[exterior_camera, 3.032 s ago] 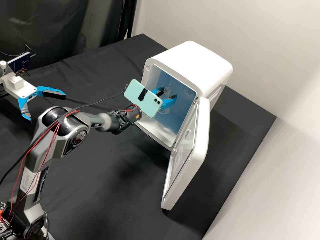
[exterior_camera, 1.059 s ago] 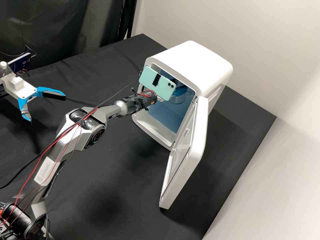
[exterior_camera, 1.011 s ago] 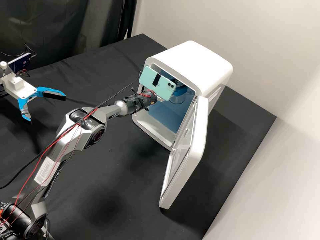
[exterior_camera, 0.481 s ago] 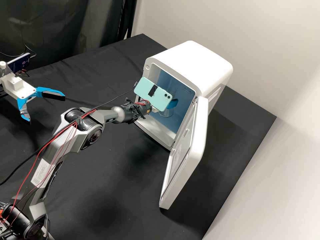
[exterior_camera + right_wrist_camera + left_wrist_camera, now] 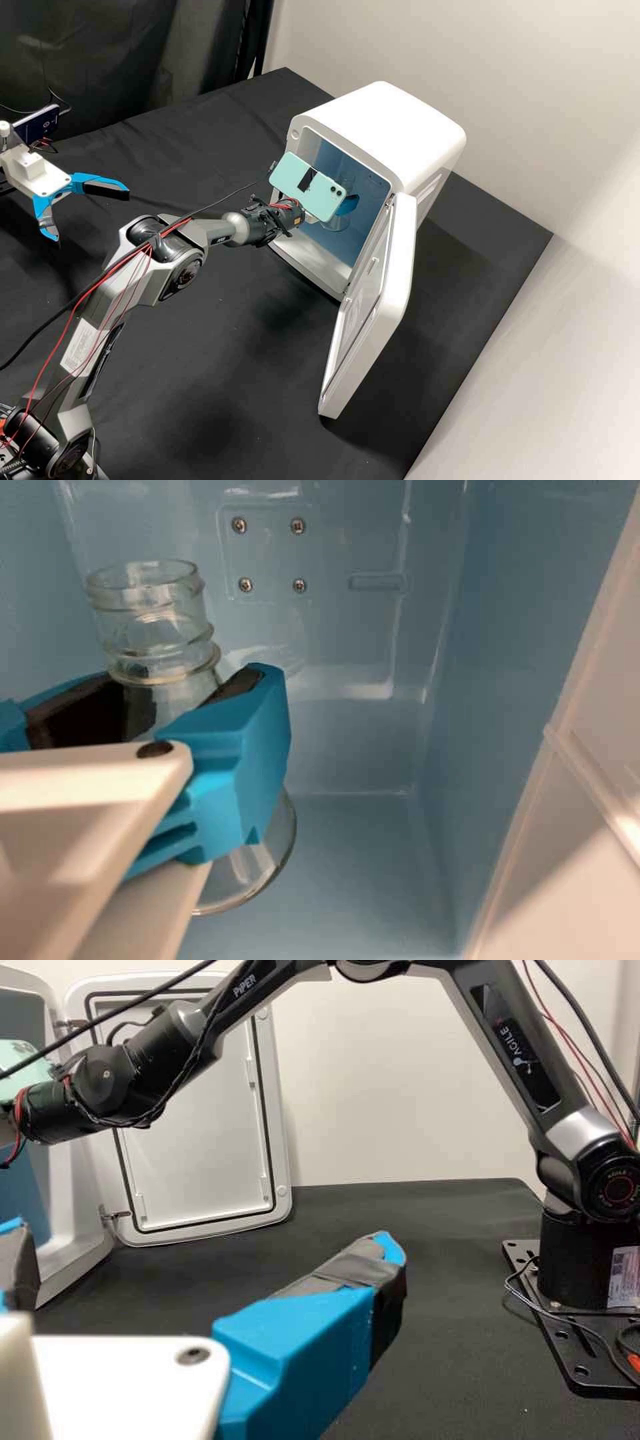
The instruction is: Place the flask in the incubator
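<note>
A black desk point(image 5: 267, 373) carries a white incubator point(image 5: 393, 127) with a blue chamber. Its door point(image 5: 373, 300) hangs wide open, which I judge leaves the way in free for the arm. My right arm point(image 5: 167, 247) stretches nearly level from the desk's near left, with its wrist at the opening and a mint-green phone point(image 5: 308, 185) mounted on it. The left pincer point(image 5: 87, 210) hovers over the desk's left side, well apart from the incubator, fingers spread and holding nothing. Inside the chamber, the right pincer point(image 5: 135, 695) is closed around the neck of a clear glass flask point(image 5: 150, 620), holding it upright with its mouth up, probably so it can settle on its wide base. The flask sits low in the chamber. I cannot tell whether its base touches the floor.
</note>
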